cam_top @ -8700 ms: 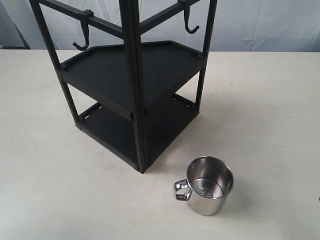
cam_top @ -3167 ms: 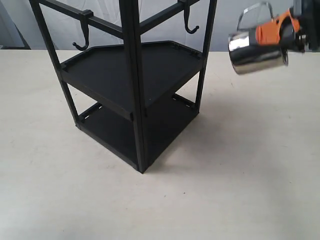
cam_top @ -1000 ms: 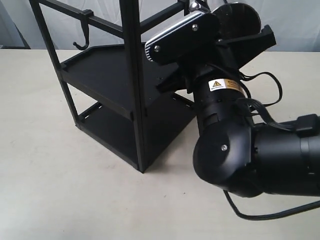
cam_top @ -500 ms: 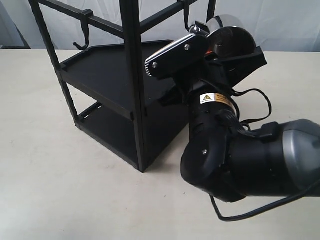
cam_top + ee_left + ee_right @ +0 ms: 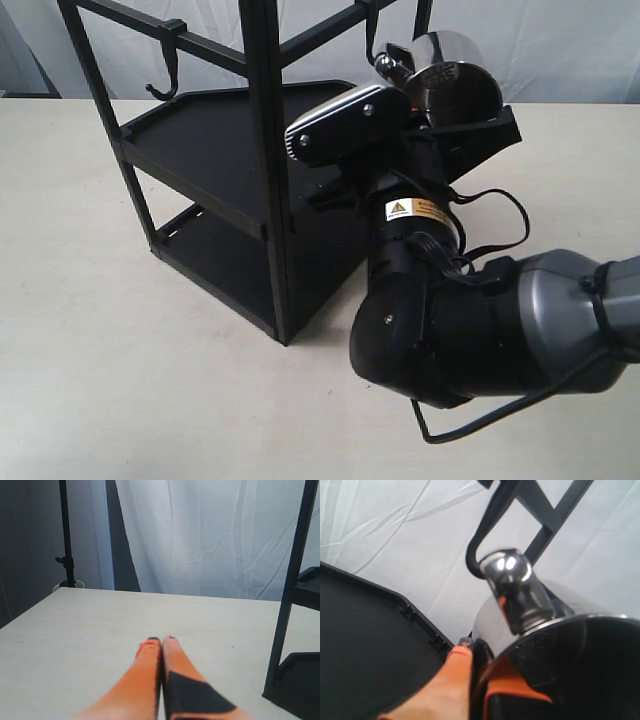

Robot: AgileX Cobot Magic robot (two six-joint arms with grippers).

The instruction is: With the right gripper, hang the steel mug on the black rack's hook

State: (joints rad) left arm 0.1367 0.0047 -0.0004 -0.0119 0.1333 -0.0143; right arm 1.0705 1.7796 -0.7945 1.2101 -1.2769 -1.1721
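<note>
The steel mug (image 5: pixel 458 68) is held up beside the black rack (image 5: pixel 264 150), tipped on its side, its open mouth facing the exterior camera. My right gripper (image 5: pixel 475 647) is shut on the mug's wall (image 5: pixel 495 615), one orange finger outside and one inside. The looped handle (image 5: pixel 512 585) sits right against the curved end of the hook (image 5: pixel 476 555) under the right top rail. Whether the handle is over the hook cannot be told. In the exterior view the handle (image 5: pixel 390 62) is next to that hook (image 5: pixel 371 30). The left gripper (image 5: pixel 161 640) is shut on nothing, well above the table.
My bulky right arm (image 5: pixel 450 310) fills the space in front of the rack's right side and hides the lower tray's corner. A second hook (image 5: pixel 165 75) hangs on the left rail. The beige table (image 5: pixel 100 350) spreads around. A rack post (image 5: pixel 292 580) stands near the left gripper.
The right gripper has brought the mug up from the table to hook height, the handle ending against the hook. The arm's elbow swung left.
</note>
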